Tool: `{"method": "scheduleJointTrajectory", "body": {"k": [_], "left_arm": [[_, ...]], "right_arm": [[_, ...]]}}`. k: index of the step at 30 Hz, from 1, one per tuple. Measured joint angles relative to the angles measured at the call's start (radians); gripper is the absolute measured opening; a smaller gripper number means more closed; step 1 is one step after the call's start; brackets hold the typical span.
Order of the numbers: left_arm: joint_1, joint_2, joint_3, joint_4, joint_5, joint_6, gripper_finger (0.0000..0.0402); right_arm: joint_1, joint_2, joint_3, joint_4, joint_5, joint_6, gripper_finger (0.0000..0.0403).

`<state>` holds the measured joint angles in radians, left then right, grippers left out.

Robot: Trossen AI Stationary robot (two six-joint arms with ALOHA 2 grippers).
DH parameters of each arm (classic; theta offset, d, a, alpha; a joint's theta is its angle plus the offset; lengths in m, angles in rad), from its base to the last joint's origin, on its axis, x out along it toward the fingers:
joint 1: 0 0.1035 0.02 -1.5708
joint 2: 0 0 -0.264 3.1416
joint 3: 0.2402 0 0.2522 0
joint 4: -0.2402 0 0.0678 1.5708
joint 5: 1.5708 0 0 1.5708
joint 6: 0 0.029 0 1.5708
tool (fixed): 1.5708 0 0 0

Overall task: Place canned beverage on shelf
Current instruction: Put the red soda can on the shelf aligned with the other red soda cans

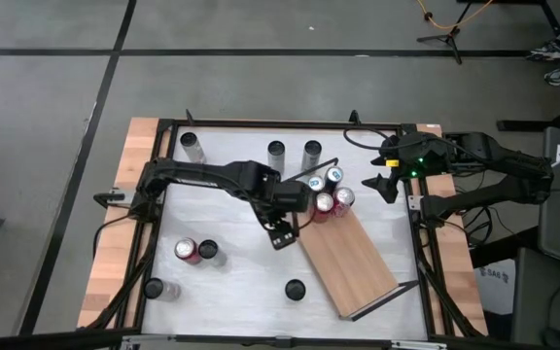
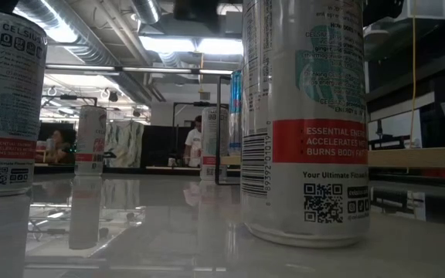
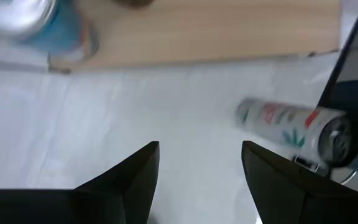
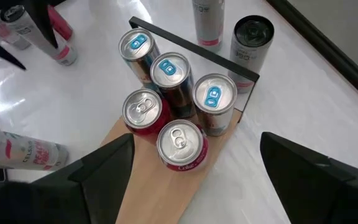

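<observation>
five cans (image 4: 173,102) stand clustered at the railed end of the wooden shelf (image 4: 151,180), just ahead of the right gripper (image 4: 197,177), whose jaws gape wide and empty. left gripper (image 3: 197,165), half-spread and empty, hovers beside the shelf's long edge.

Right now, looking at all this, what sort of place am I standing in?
Probably a robotics lab or workshop: two dark robot arms work a framed white table of drink cans, a tripod stands on bare grey floor, and exposed ceiling ducts run overhead.
</observation>
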<state>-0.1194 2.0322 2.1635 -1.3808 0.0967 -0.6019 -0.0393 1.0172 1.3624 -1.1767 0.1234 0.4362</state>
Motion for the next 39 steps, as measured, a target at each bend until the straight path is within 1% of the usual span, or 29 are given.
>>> {"method": "scheduleJointTrajectory", "body": {"k": [5, 9, 12, 17, 19, 23, 26, 28, 31, 39], "left_arm": [[0.001, 0.0, 0.0, -0.081, 0.023, -0.025, 0.022], [0.0, 0.001, 0.0, -0.087, 0.045, -0.044, 0.0229], [0.001, 0.001, 0.0, -0.096, 0.046, -0.054, 0.0251], [-0.008, 0.001, 0.0, -0.159, 0.048, -0.056, 0.0304], [-0.009, 0.001, 0.0, -0.199, 0.06, -0.099, 0.0326], [-0.007, -0.005, 0.0, -0.181, 0.164, -0.128, 0.0358], [-0.008, -0.016, 0.0, -0.192, 0.193, -0.129, 0.0367], [-0.016, -0.027, 0.0, -0.19, 0.182, -0.134, 0.0367], [-0.023, -0.062, -0.001, -0.19, 0.131, -0.186, 0.0364], [-0.058, -0.214, -0.001, -0.19, -0.124, -0.425, 0.0363]], "right_arm": [[0.0, 0.0, 0.0, 0.0, 0.0, 0.0, 0.0337], [0.0, 0.0, 0.0, 0.0, 0.0, 0.0, 0.0337], [0.0, 0.0, 0.0, 0.0, 0.0, 0.0, 0.0337], [0.0, 0.0, 0.0, 0.0, 0.0, 0.0, 0.0337], [0.0, 0.0, 0.0, 0.0, 0.0, 0.0, 0.0337], [0.0, 0.0, 0.0, 0.0, 0.0, -0.001, 0.0337], [0.0, 0.0, 0.0, 0.0, 0.0, -0.001, 0.0337], [0.0, 0.0, 0.0, -0.001, 0.0, -0.001, 0.0337], [0.0, 0.0, 0.0, -0.001, 0.0, -0.001, 0.0337], [0.0, 0.0, 0.0, -0.001, 0.0, -0.001, 0.0337]]}}
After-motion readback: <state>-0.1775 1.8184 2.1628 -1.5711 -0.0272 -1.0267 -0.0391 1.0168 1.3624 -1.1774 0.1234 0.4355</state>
